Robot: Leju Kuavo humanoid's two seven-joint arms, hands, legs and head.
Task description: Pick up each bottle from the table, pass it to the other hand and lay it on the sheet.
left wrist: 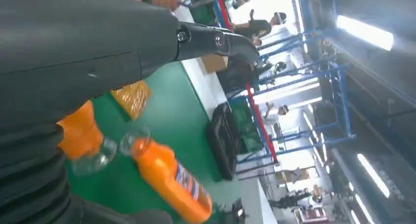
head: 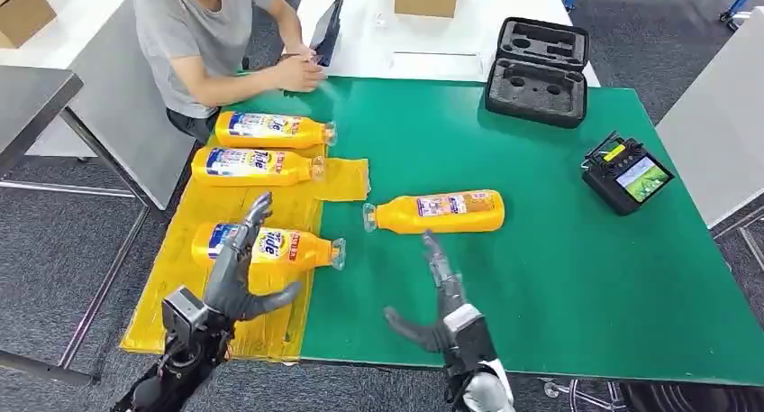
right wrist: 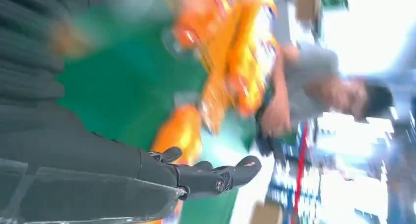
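**Three bottles on the sheet, one on the green desk**

Green covering spreads over the desk [head: 559, 277] in the head view, with a yellow sheet [head: 225, 326] along its left side. Three orange bottles lie on their sides on the sheet: the far bottle [head: 270, 130], the middle bottle [head: 252, 167] and the near bottle [head: 270, 247]. A fourth bottle [head: 439, 212] lies on the bare green, just right of the sheet, its clear cap toward the sheet. The left hand [head: 236, 272] hovers over the near bottle, fingers spread, gripping nothing. The right hand [head: 437, 304] is spread wide and empty, near the fourth bottle. An open black case [head: 538, 71] with moulded hollows holding nothing lies at the far edge; a controller [head: 627, 173] lies to the right. A person [head: 207, 42] sits at the far left corner.

From the left wrist, the fourth bottle [left wrist: 171, 180] lies on the green.

From the right wrist, the picture is blurred; the dark fingers [right wrist: 216, 177] extend open above the green.
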